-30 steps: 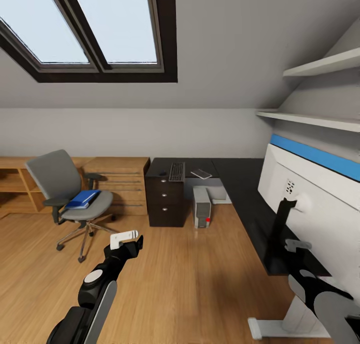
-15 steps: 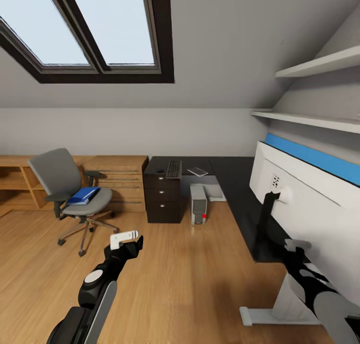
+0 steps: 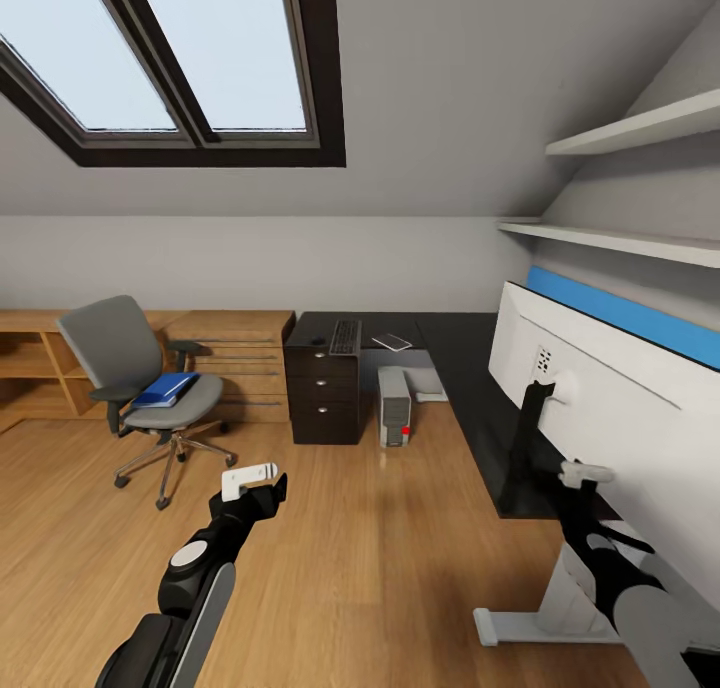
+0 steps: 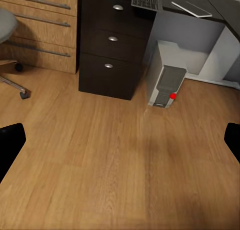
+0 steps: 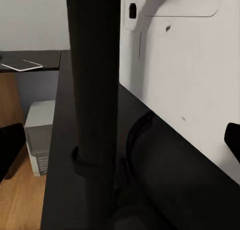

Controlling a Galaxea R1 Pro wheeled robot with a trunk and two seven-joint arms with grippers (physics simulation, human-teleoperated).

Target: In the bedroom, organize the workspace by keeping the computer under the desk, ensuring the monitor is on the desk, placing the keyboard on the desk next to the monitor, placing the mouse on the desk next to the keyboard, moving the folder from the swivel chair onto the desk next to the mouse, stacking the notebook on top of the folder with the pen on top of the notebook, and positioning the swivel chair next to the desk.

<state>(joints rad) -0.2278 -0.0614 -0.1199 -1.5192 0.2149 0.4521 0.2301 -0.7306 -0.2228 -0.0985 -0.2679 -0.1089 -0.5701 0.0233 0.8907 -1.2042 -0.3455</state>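
The wide white-backed monitor stands on the matte black tabletop, its slim stand right before the right claw, whose tips sit apart, as do the left claw's above bare floor. The bright blue folder waits on the grey swivel chair. No legible writing.

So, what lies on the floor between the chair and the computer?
In the head view, the desk's dark drawer unit stands between chair and computer.
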